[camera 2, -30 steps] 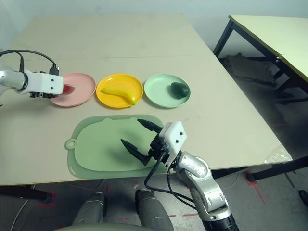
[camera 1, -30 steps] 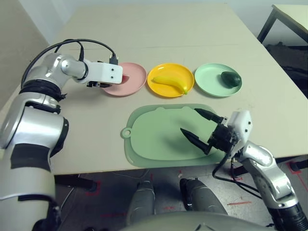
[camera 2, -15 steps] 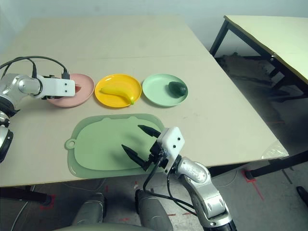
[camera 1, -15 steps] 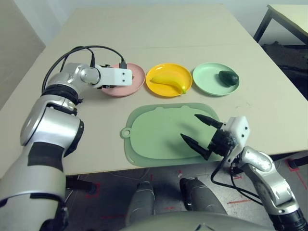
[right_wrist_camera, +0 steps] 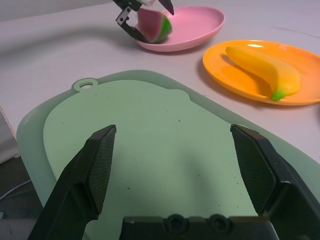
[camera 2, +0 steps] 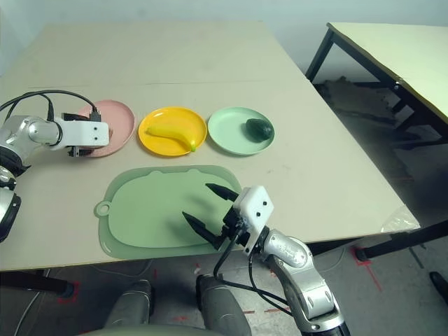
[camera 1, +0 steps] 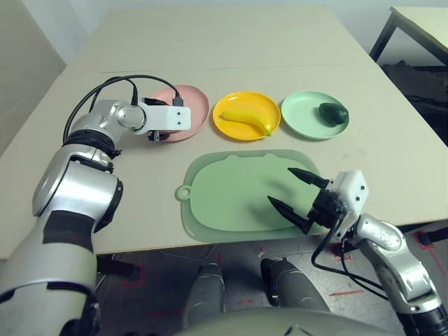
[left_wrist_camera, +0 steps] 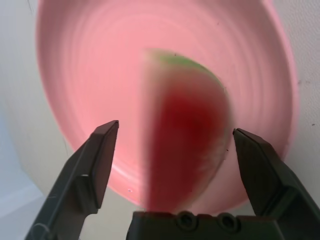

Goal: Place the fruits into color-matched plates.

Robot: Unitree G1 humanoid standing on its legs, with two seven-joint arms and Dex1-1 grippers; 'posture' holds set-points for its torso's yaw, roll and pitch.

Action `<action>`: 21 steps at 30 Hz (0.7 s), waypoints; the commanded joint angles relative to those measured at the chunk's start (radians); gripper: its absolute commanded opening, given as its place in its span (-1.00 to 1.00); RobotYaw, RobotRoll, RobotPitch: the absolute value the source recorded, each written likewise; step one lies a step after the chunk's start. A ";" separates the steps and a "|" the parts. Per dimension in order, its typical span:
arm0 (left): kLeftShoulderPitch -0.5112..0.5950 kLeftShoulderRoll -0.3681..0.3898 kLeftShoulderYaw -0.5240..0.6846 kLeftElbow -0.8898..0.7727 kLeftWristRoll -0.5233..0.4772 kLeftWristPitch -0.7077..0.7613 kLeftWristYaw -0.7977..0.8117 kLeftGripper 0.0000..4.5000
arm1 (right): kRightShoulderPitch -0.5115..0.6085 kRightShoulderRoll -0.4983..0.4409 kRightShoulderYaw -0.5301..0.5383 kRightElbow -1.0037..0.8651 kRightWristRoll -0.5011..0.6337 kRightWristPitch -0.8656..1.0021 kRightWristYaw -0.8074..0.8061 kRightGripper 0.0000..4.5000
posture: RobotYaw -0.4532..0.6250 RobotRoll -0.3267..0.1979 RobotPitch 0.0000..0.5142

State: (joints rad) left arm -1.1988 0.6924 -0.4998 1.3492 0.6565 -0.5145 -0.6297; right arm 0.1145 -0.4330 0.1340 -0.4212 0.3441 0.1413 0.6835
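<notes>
The right gripper [camera 1: 290,187], empty and spread wide, is poised over the green cutting mat [camera 1: 245,227], on which no fruit is left. Beyond the mat, at the robot's left, the left gripper [left_wrist_camera: 176,131] is opened around the watermelon wedge [left_wrist_camera: 187,135], its fingers parted on either side of the fruit, which is gripped no longer and lies within the pink plate [left_wrist_camera: 95,75]. Beside it in the row, the banana [camera 1: 245,117] is rested on the yellow plate [camera 1: 227,130], and the avocado [camera 1: 334,113] is set on the mint green plate [camera 1: 301,122], toward its outer side. All three fruits are thus matched by color, and the release appears to be the step in hand. The left gripper is best lifted straight up, slowly, with the fingers kept wide, so that the wedge is not dragged or tipped and the plate's rim is not caught; any sideways travel should be saved until both are cleared.
</notes>
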 commanded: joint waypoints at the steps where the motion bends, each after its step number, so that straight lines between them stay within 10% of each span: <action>1: -0.014 0.015 0.017 -0.002 -0.011 -0.020 0.004 0.99 | -0.007 -0.004 -0.006 0.018 -0.006 -0.002 0.004 1.00 | -0.30 0.25 -0.45; 14: -0.078 0.098 0.100 -0.036 -0.098 -0.102 -0.082 0.99 | -0.108 0.008 -0.093 0.151 0.008 -0.036 -0.008 1.00 | -0.23 0.25 -0.50; 21: 0.031 0.125 0.341 -0.101 -0.381 -0.036 -0.268 0.99 | -0.168 0.062 -0.268 0.343 -0.010 -0.140 -0.140 1.00 | -0.21 0.25 -0.49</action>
State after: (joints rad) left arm -1.2033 0.8078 -0.1981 1.2626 0.3330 -0.5746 -0.8583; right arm -0.0597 -0.3745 -0.0864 -0.1287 0.3437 0.0361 0.5746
